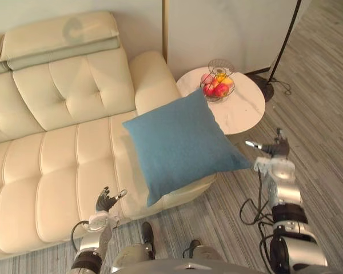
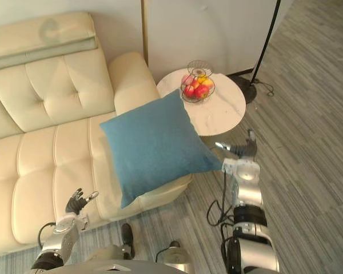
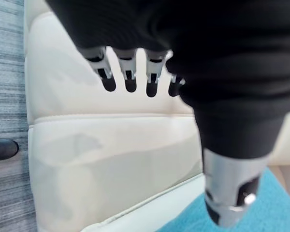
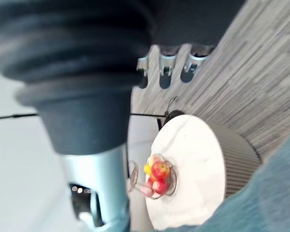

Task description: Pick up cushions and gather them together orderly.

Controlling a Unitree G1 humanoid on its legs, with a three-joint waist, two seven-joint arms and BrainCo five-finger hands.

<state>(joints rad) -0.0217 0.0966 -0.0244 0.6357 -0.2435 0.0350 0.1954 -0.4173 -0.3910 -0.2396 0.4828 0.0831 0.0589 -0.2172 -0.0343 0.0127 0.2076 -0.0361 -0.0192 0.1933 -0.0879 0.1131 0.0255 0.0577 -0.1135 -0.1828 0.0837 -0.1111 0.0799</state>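
**Both hands open; cushion at the sofa's right end**

Your left hand (image 1: 106, 201) hovers at the front edge of the sofa (image 1: 57, 165), fingers (image 3: 128, 82) loosely spread and holding nothing. Its wrist view looks along them onto the cream seat, with a blue corner of the cushion at the edge.

Your right hand (image 1: 276, 149) hangs over the striped floor (image 1: 326, 125), just off the cushion's right corner. Its fingers are extended and its grasp is empty.

The blue cushion (image 1: 180, 142) lies skewed on the seat's right end, below the armrest. Its lower corner overhangs the seat front.

Just beside it stands the round white side table (image 1: 243, 111), carrying a wire fruit basket (image 1: 218, 84). A floor lamp (image 1: 286, 43) stands beyond the table.
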